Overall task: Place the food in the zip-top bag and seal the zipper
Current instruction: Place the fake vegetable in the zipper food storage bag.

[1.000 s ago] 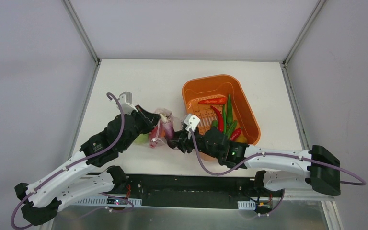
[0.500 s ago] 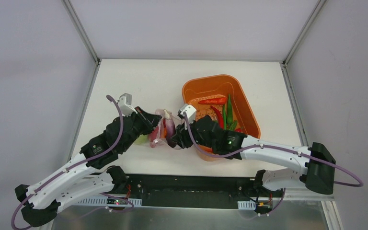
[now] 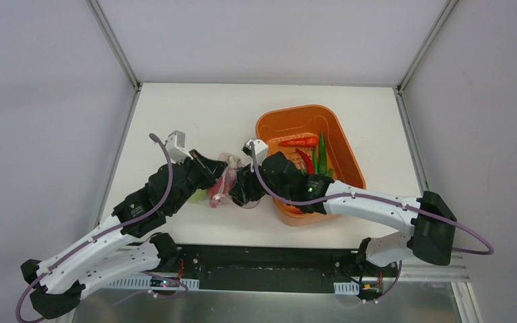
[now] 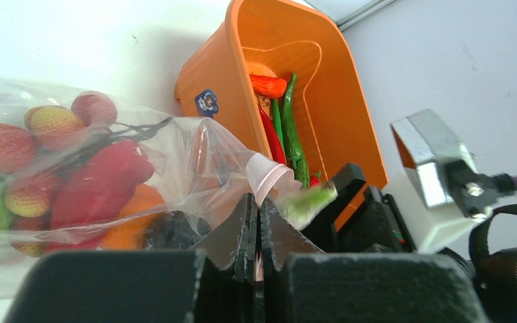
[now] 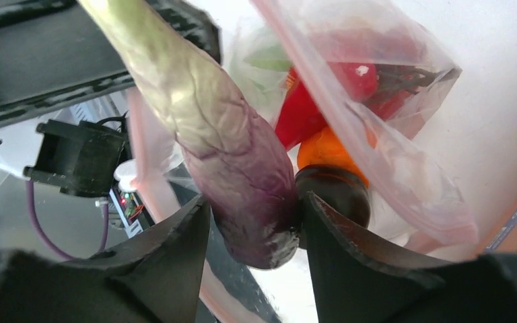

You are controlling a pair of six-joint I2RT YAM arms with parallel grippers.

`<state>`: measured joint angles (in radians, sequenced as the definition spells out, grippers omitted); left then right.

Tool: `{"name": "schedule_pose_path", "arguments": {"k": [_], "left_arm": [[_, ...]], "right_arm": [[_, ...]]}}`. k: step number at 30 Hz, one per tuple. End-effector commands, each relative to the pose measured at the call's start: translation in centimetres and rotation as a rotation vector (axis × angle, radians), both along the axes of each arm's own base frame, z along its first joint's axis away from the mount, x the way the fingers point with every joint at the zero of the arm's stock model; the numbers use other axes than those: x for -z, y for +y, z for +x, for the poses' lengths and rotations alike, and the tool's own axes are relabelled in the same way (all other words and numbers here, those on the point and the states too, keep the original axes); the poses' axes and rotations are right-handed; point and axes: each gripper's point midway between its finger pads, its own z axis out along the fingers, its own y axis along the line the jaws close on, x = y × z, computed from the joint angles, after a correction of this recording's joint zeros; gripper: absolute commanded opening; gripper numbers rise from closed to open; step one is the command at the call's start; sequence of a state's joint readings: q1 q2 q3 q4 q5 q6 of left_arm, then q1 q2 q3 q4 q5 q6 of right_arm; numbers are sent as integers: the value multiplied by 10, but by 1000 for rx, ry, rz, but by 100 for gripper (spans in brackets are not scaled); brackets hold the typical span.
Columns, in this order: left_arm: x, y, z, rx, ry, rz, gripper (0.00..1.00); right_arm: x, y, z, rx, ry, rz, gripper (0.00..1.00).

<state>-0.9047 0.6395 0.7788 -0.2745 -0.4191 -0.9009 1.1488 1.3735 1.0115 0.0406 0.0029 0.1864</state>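
Bagged: several fruits (image 4: 54, 121) lay in bag (image 4: 195, 155).
Left claw (image 4: 256, 229): clamped tight on bag's mouth.
Right claw (image 5: 252, 222): half-open, gripped purple piece (image 5: 235, 175).
Remaining: peppers (image 3: 299, 142) lay in tub (image 3: 340, 145), bag's 3 o'clock; zipper (image 4: 269, 180) was unsealed.

Clear zip-top bag (image 4: 195, 155) holding toy food (image 4: 101, 188), mouth open, purple eggplant (image 5: 242, 175) at mouth

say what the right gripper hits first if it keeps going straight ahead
Likely the zip-top bag: the purple eggplant in the right gripper points into its mouth, toward the food inside; depth is unclear.
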Motion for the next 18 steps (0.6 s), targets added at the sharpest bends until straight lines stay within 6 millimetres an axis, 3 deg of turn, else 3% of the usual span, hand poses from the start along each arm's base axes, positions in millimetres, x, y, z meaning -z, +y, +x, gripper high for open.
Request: {"name": "schedule_pose_path", "arguments": {"k": [1, 5, 9, 18], "left_arm": [[-33, -6, -2, 29, -62, -57, 0], [-34, -2, -2, 24, -58, -33, 0], [-33, 2, -2, 9, -59, -29, 0], [-33, -6, -2, 31, -49, -37, 0]], "right_arm": [[-13, 9, 16, 96, 15, 44, 49], [-28, 2, 22, 154, -7, 115, 42], [-61, -3, 29, 205, -3, 276, 37], [-63, 6, 37, 286, 102, 431, 35]]}}
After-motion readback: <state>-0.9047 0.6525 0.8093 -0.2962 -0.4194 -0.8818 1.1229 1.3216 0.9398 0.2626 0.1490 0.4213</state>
